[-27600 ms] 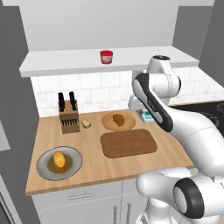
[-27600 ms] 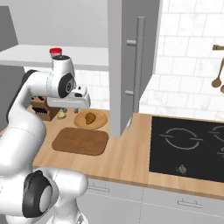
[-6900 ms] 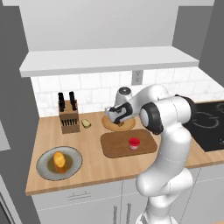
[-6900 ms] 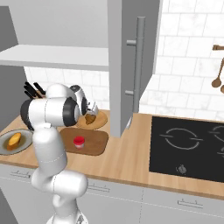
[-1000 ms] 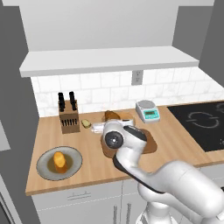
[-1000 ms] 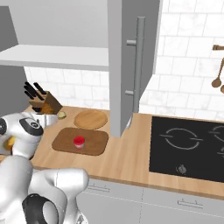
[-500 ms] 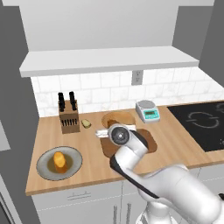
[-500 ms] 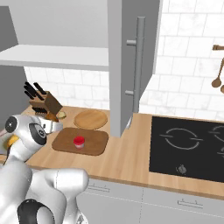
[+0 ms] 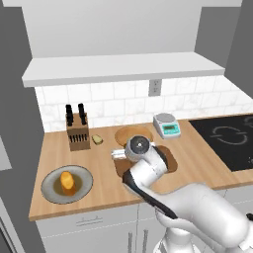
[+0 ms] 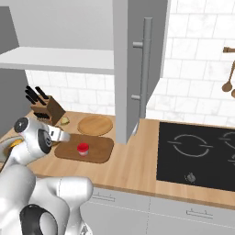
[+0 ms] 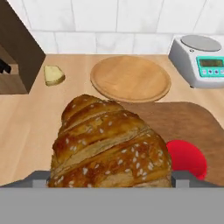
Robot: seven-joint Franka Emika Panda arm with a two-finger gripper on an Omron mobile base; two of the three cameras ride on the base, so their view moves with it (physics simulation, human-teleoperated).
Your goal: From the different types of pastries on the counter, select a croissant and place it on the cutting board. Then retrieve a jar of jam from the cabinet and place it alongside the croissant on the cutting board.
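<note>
Swinging a little further right since half a second ago, the white arm's wrist now sits over the left end of the dark brown wooden cutting board point(image 9: 170, 160), hiding much of it in the left base view. From the hand camera, the lumpy golden-brown seeded croissant point(image 11: 109, 146) looms right at the jaws, which seem clamped on it, though the fingertips are cut off at the bottom edge. It hangs over the board's left edge and the light tan wooden desk point(image 9: 106, 175). Half hidden behind the croissant, the small squat red jar of jam point(image 11: 189, 158) stands on the board; the right base view shows it whole. Beyond lie the round tan wooden plate point(image 11: 130, 78), bare, a tiny pale yellow piece point(image 11: 54, 75) by the dark knife block point(image 9: 77, 133), and a white kitchen scale point(image 11: 201, 54). An orange-yellow bun point(image 9: 67, 182) rests on a grey plate point(image 9: 52, 188).
</note>
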